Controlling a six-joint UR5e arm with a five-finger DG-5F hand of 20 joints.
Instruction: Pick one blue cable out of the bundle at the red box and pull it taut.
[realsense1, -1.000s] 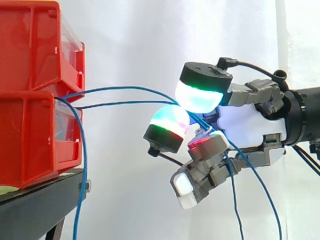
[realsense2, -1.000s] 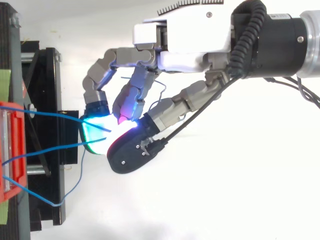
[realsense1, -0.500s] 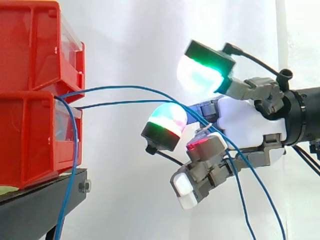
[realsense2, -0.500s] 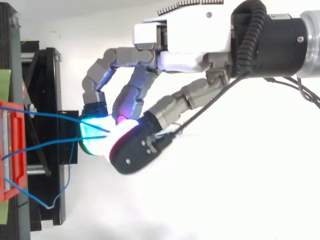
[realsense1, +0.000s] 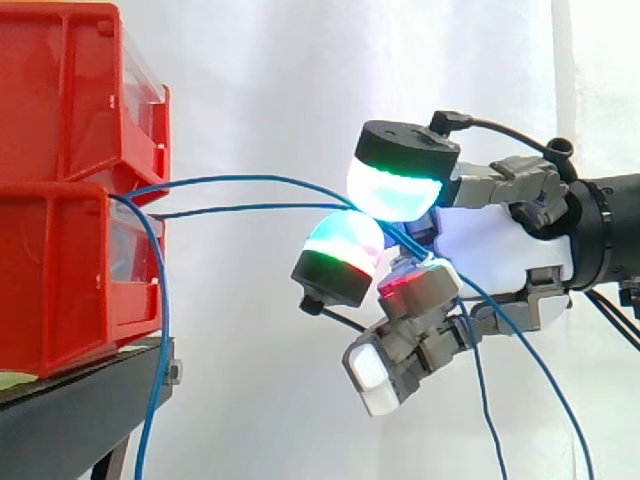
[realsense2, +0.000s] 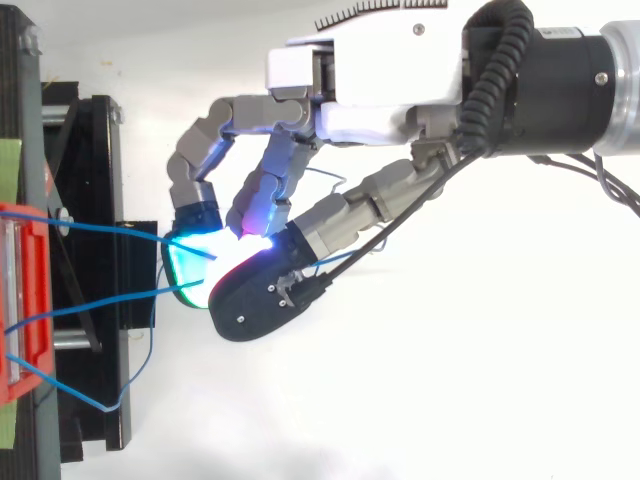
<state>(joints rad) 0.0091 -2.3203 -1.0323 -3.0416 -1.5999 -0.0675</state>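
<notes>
Well, at the left the red bins (realsense1: 60, 250) sit stacked on a black stand (realsense1: 70, 420), and blue cables (realsense1: 250, 178) arch rightward from them. Over on the right, the hand (realsense1: 500, 245) pinches its glowing pads (realsense1: 390, 190) together on those cables.

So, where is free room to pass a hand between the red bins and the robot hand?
Free: above the blue cables, between the red bins and the hand; also below them, right of the hanging cable. Crowded at the fingertips, pinching cables.
</notes>
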